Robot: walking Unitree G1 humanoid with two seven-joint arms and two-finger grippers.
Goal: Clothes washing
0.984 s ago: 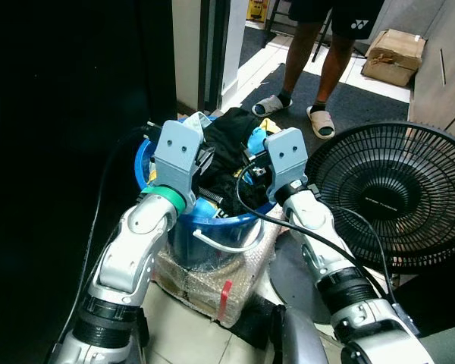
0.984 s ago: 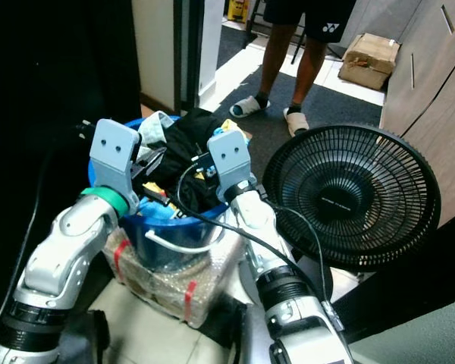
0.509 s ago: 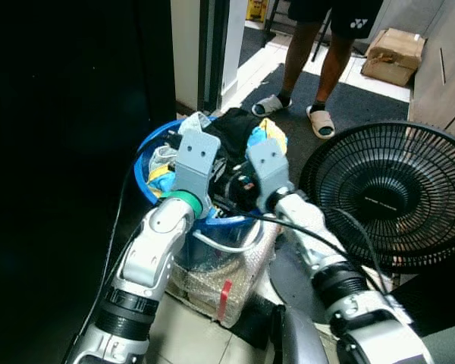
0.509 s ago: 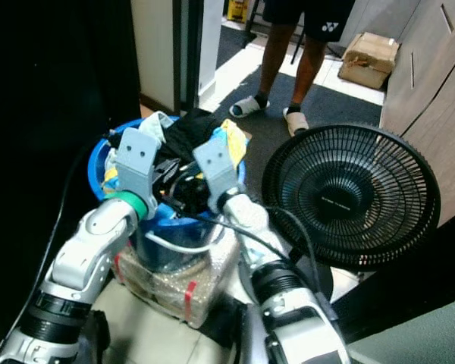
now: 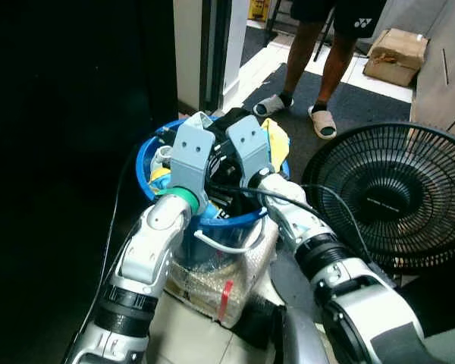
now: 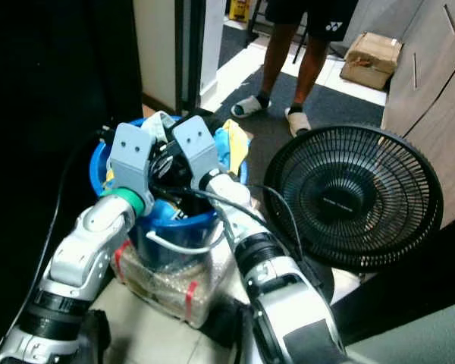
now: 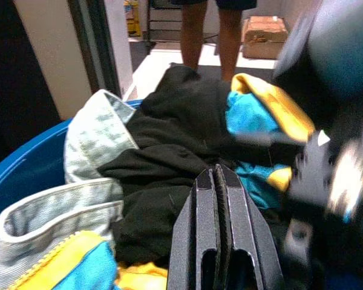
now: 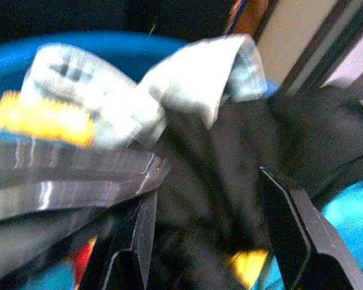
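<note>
Right pincer [image 8: 209, 235] now leftward over clothes [image 5: 235, 125]

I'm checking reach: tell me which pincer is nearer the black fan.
Right. The right pincer hangs open over the black clothes in the blue bucket, on the side toward the black fan. The left pincer, shut, is over the bucket's left half.

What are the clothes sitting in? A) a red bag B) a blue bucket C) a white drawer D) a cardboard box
B: the black, yellow and pale clothes are heaped inside a round blue bucket, whose blue rim curves around them, with the left gripper and the right gripper both over the pile.
</note>
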